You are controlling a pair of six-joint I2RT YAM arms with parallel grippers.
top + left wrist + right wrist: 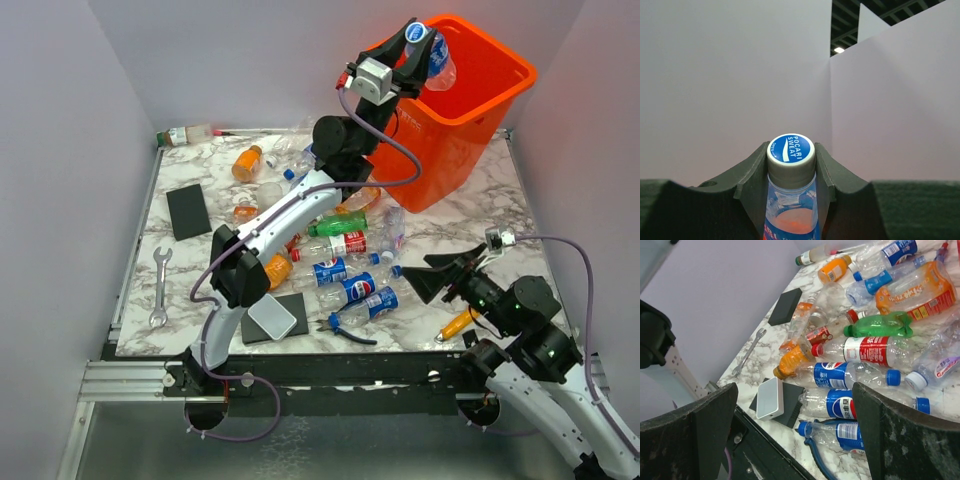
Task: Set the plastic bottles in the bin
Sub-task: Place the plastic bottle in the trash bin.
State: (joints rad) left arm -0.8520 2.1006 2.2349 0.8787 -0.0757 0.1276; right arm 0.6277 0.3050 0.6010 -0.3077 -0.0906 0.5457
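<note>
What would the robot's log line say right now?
left pincer: shut on Pocari Sweat bottle, above bin | right pincer: open, empty | bottles on table: many

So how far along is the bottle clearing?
Early. No bottles show inside the bin from here. Left gripper is shut on a blue-capped bottle held up at the bin's rim. About a dozen bottles lie on the table; right gripper hangs open, empty.

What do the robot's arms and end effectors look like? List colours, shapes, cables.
The left arm and right arm have white links, black joints and a lilac cable each. The left end effector and right end effector have broad matte-black fingers.
</note>
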